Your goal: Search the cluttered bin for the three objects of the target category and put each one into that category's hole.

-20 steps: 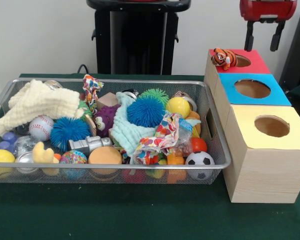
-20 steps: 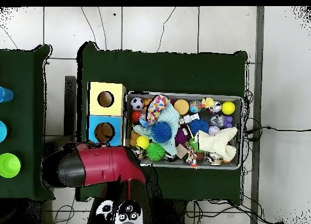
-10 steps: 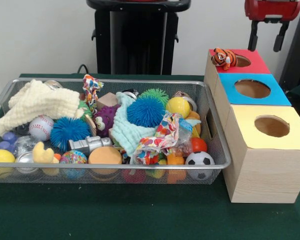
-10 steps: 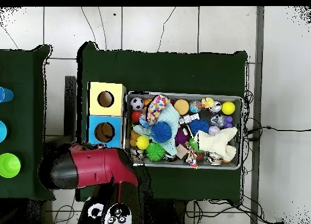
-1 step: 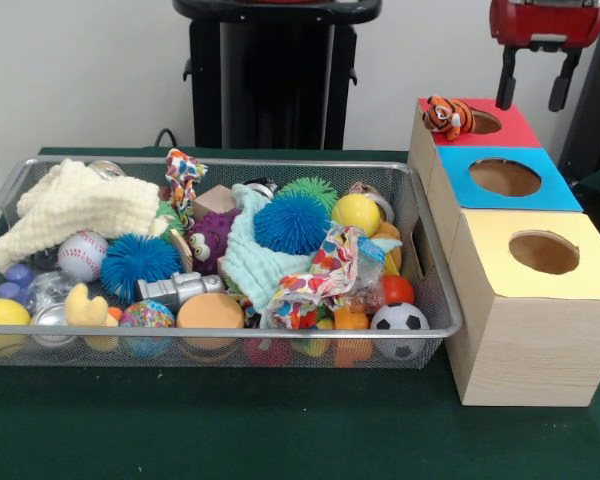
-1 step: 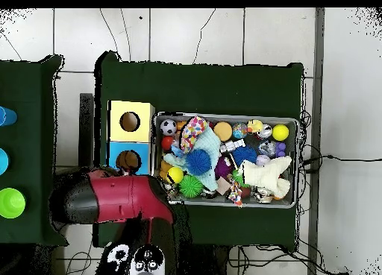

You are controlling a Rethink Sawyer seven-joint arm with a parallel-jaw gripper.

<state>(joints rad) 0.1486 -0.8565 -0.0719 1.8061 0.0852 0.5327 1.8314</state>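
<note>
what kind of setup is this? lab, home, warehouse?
Most likely a robotics lab test bench. A wire bin crammed with toys sits on a green-covered table beside three wooden sorting boxes with colour-coded holes, and a red arm with its claw hangs over them. Cables trail on the tiled floor.

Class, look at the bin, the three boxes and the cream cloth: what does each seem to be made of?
The bin looks like silver wire mesh: see-through grid walls. The boxes seem pale wood, showing grain, with matte coloured tops. The cream cloth appears soft woven fabric with a waffle texture.
</note>
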